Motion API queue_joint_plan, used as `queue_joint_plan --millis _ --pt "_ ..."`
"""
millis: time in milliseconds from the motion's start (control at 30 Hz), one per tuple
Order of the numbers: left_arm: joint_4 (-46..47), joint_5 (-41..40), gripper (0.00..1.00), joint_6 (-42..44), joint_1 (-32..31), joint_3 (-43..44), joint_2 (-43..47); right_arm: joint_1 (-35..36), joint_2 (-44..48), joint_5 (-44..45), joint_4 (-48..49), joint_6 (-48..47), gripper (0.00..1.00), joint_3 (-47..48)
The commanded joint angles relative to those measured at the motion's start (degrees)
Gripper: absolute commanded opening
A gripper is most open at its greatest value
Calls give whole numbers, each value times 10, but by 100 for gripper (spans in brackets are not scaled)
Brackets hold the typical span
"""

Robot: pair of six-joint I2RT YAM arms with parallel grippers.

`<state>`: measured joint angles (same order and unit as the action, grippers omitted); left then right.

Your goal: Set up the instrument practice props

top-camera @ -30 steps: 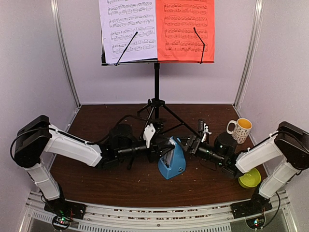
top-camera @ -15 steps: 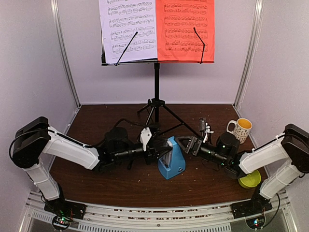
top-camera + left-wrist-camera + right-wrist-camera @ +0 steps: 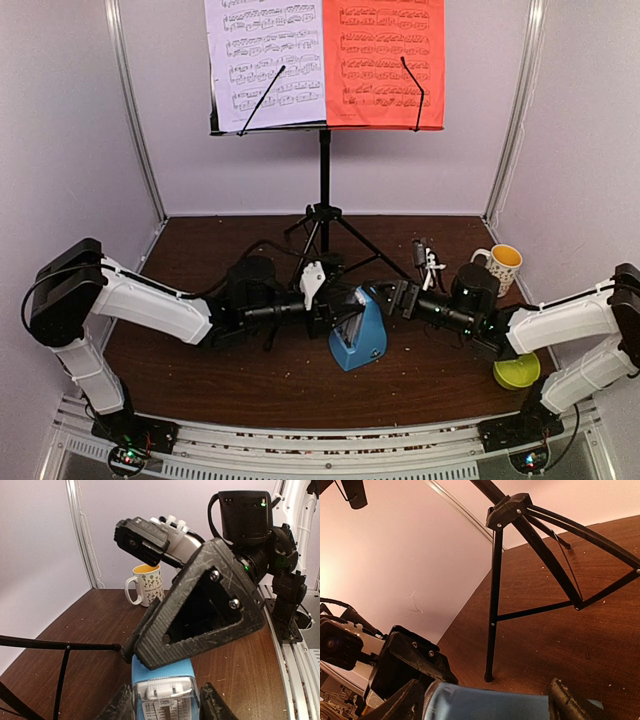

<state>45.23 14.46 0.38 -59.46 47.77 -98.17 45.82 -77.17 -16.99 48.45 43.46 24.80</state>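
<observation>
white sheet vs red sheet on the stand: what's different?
The white sheet is on the left half of the music stand in the top view, the red sheet on the right half. A straight slanted retainer wire crosses the white sheet; a bent one crosses the red sheet. Both stand upright, side by side, printed with staves.

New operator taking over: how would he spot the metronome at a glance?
Find the tall black music stand at the back of the table; in front of its tripod legs, the left gripper and right gripper converge. The metronome stands between them: a small blue pyramid, unlike the white mug and yellow bowl to the right.
</observation>
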Motion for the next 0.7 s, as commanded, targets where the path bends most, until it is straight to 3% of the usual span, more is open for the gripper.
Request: queue_joint_plan --millis 0,233,467,667 --pt "-11 13 8 24 3 20 -16 4 17 -18 -62 -17 87 44" --pt "-4 1 7 17 3 17 -13 6 -11 -9 -58 -4 84 29" --pt "25 -10 7 2 5 -1 -10 6 -58 15 -36 0 74 -12" --pt "135 -7 4 -25 12 -51 -2 -9 -72 47 -45 -10 68 -46"
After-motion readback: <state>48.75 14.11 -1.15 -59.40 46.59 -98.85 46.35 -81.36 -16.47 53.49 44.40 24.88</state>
